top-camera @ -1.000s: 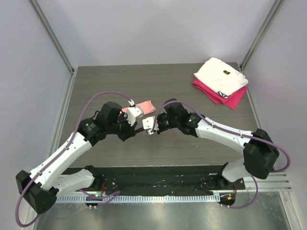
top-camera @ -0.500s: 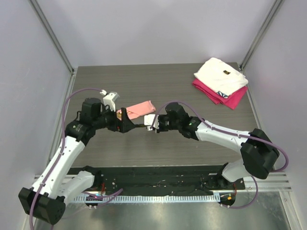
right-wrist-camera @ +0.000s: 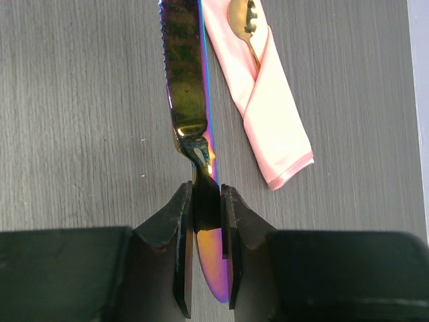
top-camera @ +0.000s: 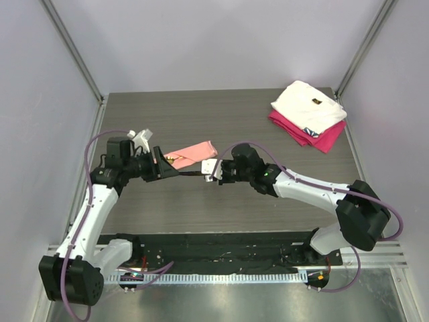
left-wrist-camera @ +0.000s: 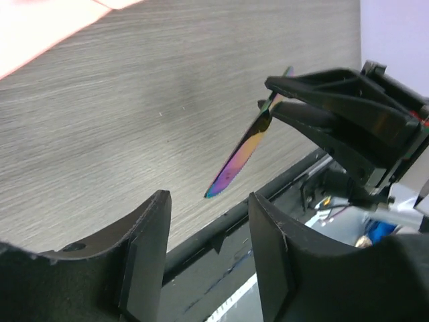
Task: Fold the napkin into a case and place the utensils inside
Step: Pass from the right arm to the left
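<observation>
knife (right-wrist-camera: pixel 186 87): rainbow-sheened, serrated blade.
napkin (right-wrist-camera: pixel 268 121): salmon-pink, folded narrow, gold utensil (right-wrist-camera: pixel 236 17) inside, just beside knife.
right tool (right-wrist-camera: pixel 203 194): pinching knife handle.
left tool (left-wrist-camera: pixel 208 204): spread, near knife tip.

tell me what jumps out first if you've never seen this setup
The rainbow-sheen knife stands out, pinched by its handle in the right gripper over the middle of the table. Beside it lies the pink napkin, folded into a narrow case with a gold utensil poking from its open end. The left gripper faces the knife tip with jaws open and empty.
</observation>
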